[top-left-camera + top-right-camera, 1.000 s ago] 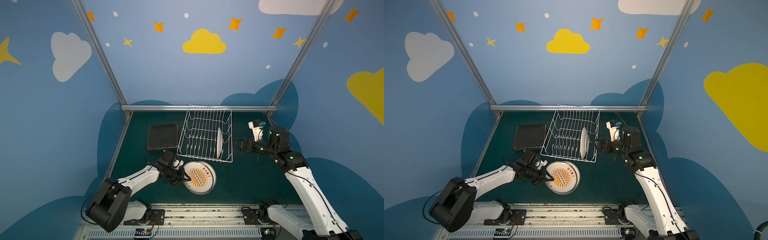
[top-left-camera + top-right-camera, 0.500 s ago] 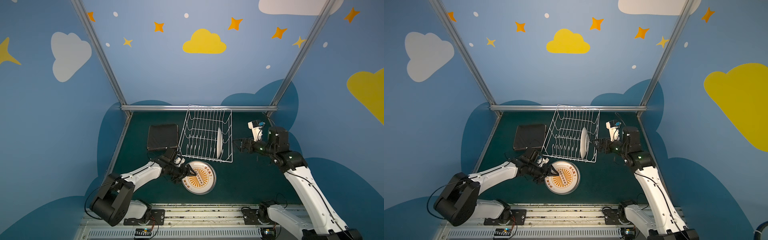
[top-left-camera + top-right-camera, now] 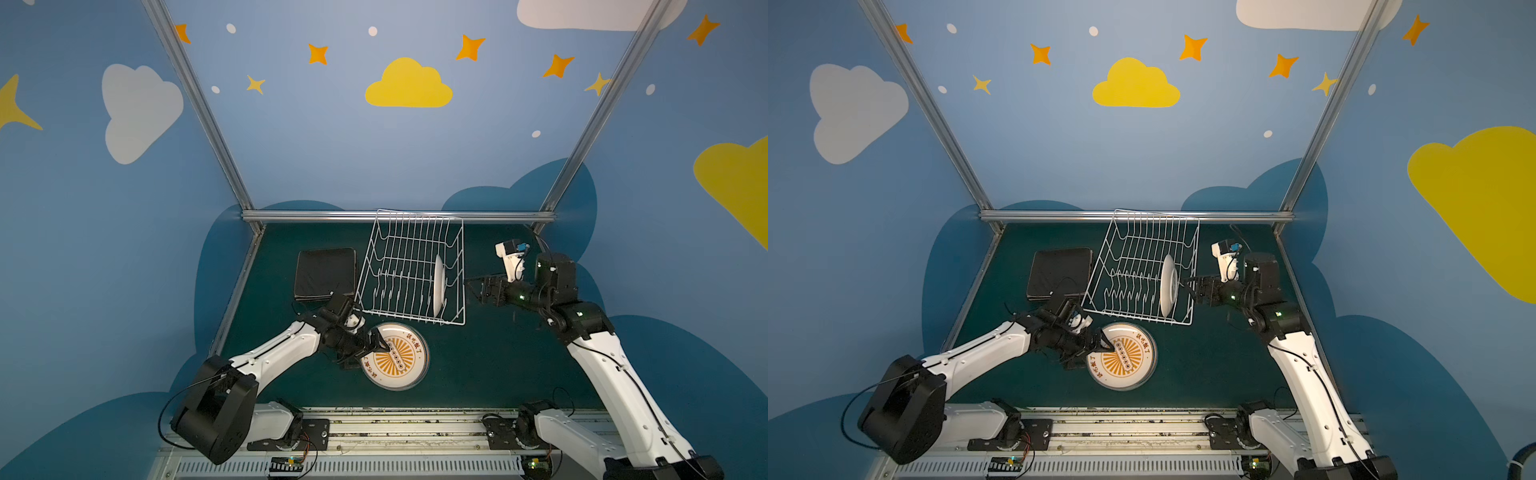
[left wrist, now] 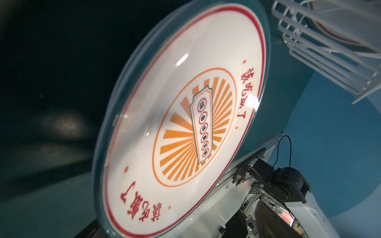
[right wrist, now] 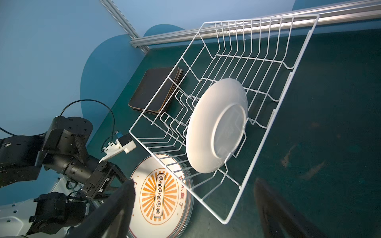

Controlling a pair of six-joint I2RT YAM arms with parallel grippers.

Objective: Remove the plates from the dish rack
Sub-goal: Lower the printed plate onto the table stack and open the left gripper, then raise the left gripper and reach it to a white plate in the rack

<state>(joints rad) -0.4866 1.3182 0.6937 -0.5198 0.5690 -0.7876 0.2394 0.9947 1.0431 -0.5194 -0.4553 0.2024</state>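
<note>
Foot ring of racked plate [image 5: 216,127]: right wrist view only; left gripper [image 3: 379,349], right gripper [image 3: 472,286] wide (empty).

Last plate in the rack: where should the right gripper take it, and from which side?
Grip the plate by its top rim, coming down from above. It stands on edge between the tines, back toward the open right gripper, and the rack side wires probably bar a level approach.

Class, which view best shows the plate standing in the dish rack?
Right wrist view: the plate shows its whole underside, upright in the dish rack. Both top views give it nearly edge-on; the left wrist view, only a sliver.
</note>
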